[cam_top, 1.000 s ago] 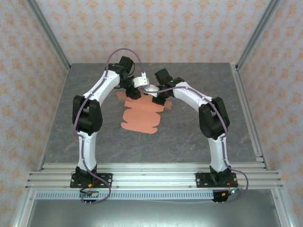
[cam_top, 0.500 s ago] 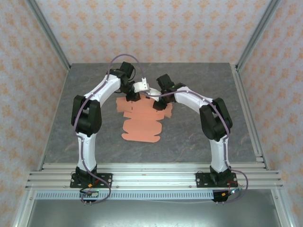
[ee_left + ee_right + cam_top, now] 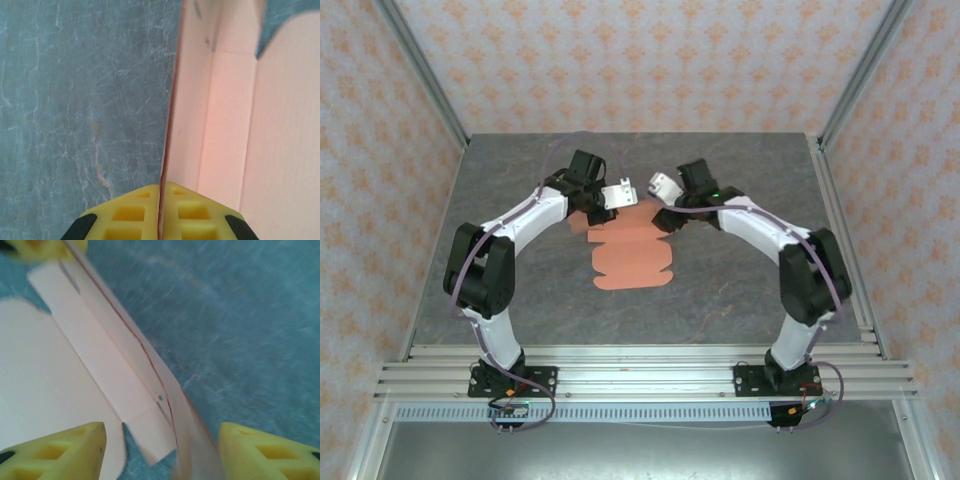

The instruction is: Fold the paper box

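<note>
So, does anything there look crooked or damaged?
Nothing looks torn or spilled. The orange card lies mostly flat on the table; just its far edge strip stands up, pinched in the left claw, while the open right claw straddles it. That looks like folding, not damage.

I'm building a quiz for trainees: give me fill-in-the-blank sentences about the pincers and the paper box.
1. The left pincer is ____ on an edge of the paper box.
2. The right pincer stands ____.
3. The paper box rests on a ____ table.
Missing words: shut; open; grey.
</note>
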Available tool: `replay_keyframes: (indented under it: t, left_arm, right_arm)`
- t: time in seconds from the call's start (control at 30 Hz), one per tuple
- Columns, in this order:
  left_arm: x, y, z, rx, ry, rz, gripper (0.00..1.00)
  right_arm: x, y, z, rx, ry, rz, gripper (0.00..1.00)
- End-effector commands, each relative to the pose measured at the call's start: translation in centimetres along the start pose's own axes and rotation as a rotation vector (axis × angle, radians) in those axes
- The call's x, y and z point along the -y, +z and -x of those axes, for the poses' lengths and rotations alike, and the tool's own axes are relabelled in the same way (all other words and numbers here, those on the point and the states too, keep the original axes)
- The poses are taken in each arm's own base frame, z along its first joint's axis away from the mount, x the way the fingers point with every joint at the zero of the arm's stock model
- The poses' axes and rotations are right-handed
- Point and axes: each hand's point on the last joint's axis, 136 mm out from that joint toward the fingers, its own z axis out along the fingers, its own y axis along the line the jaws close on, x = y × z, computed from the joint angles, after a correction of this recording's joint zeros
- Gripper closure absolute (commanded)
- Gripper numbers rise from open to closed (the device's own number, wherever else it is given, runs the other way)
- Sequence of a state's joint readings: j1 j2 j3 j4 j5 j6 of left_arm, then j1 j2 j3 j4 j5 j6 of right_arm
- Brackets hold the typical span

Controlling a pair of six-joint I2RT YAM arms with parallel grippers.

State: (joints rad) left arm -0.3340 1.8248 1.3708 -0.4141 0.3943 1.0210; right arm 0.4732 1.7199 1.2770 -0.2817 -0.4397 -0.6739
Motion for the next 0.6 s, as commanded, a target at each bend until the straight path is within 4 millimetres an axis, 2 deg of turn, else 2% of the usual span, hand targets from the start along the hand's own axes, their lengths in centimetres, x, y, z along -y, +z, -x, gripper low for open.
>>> replay_keyframes:
  t: [0.0,0.13,0.3,0.47,0.57]
  left_arm:
    - [-1.9,0.6,-0.5,-0.031,0.011,0.113,1.00]
    - [-1.9,0.8,-0.5,-0.025,0.016,0.140,1.00]
    - [-2.2,0.8,-0.1,-0.036,0.063,0.221,1.00]
    - [-2.4,0.7,0.6,-0.028,0.093,0.283,1.00]
    - [-2.2,0.7,0.7,-0.035,0.120,0.306,1.00]
  right_arm:
    - [1.8,-4.7,4.5,0.232,0.159,-0.009,0.36]
    - [3.6,-6.0,4.9,0.257,0.328,-0.023,0.37]
    - [5.3,-4.5,4.9,0.118,0.583,-0.011,0.39]
    - [4.9,-2.5,4.8,0.005,0.654,0.017,0.34]
    - [4.5,-2.1,5.3,-0.054,0.651,0.066,0.34]
